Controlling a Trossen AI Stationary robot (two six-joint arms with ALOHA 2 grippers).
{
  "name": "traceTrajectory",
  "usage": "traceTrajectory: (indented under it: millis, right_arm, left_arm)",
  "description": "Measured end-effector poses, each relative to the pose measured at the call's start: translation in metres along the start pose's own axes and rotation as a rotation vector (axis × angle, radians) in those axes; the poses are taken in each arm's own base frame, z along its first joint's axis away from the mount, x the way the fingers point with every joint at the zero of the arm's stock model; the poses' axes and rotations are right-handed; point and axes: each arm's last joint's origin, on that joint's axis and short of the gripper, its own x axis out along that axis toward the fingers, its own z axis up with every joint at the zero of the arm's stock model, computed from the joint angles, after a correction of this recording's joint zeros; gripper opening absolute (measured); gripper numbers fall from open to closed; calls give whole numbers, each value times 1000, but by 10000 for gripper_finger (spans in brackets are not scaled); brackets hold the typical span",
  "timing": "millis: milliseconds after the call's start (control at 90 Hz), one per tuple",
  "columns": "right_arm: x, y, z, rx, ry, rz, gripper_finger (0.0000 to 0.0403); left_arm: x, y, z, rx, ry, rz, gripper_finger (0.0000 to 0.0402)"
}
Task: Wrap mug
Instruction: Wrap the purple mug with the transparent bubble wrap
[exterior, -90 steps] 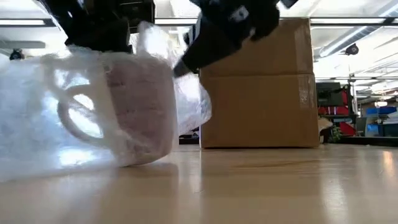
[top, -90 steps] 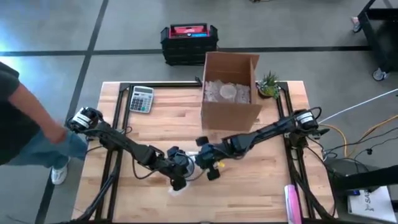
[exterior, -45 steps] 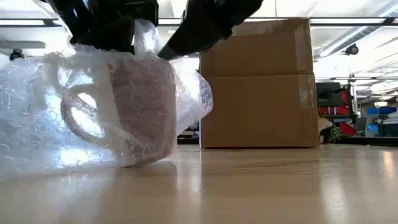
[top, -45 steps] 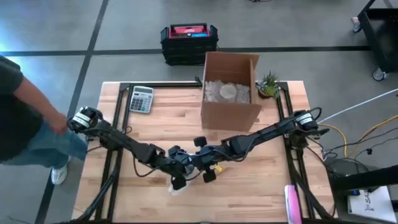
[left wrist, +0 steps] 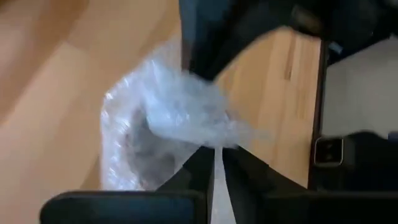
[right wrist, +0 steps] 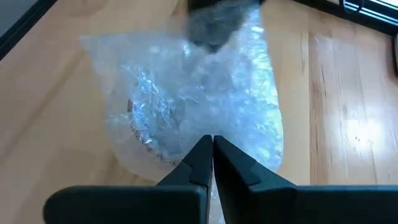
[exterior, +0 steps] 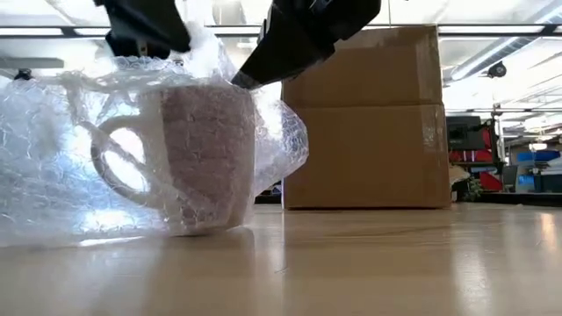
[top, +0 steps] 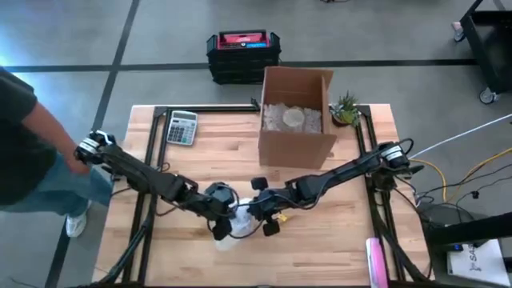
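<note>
High view first, and you can read it from the left edge inward. You have a person (top: 24, 152) in a dark top and jeans standing just off the table's (top: 336, 240) left side, beside the base of the left arm. On the wood near the far left corner lies a calculator (top: 182, 126).

Moving toward the middle, your left gripper (top: 222, 228) is down over the mug (exterior: 198, 154) in the front centre of the table. In the left wrist view its fingers (left wrist: 196, 165) are pinched together on a fold of the bubble wrap (exterior: 53, 167), so it is grasping the wrap, not the mug itself.

Low view shows you the mug standing on the wood with its handle toward the left of that picture, the wrap draped over and around it, gathered at the top and spilling loosely onto the table on both sides.

Just to the right, your right gripper (top: 258, 214) meets the same bundle from the other side. In the right wrist view its fingers (right wrist: 198, 163) are closed tip to tip on the wrap's edge.

Behind the bundle stands an open cardboard box (top: 297, 120) with more wrap inside. At the box's right sits a small potted plant (top: 346, 110). On the floor beyond the table you can see a black crate (top: 242, 54) with a red top.
</note>
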Motion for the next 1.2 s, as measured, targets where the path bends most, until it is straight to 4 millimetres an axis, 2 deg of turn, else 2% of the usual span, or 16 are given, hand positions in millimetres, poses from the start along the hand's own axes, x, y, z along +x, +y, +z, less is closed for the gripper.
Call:
traceTrajectory:
  millis: [78,144,256,400,500,644,733,822,900,1033,1200]
  right_arm:
    - [0,0,0,0,1,0,0]
    - [0,0,0,-1,3,0,0]
    - [0,0,-1,-2,11,1,0]
    - [1,1,-4,-5,30,8,0]
    - [0,1,-4,-9,31,5,0]
    - [-14,-2,4,5,74,7,0]
    - [-24,-4,12,26,78,6,0]
    - [-24,-5,18,40,30,2,0]
    - [-13,-4,19,41,-5,-2,0]
    - [17,0,2,46,60,20,0]
    - [27,1,-4,54,91,19,0]
  left_arm:
    - [-4,2,3,19,-71,50,20]
    - [0,6,4,19,-105,103,20]
    - [23,7,-1,58,-91,123,20]
    - [57,-1,-13,105,-38,76,20]
    - [76,3,-25,121,26,123,20]
    - [90,7,-33,121,62,163,20]
    - [90,7,-32,124,52,153,20]
    - [88,6,-30,137,40,134,20]
    - [85,5,-28,146,36,122,20]
    - [74,4,-24,143,30,102,20]
    - [39,-3,-8,137,-17,45,20]
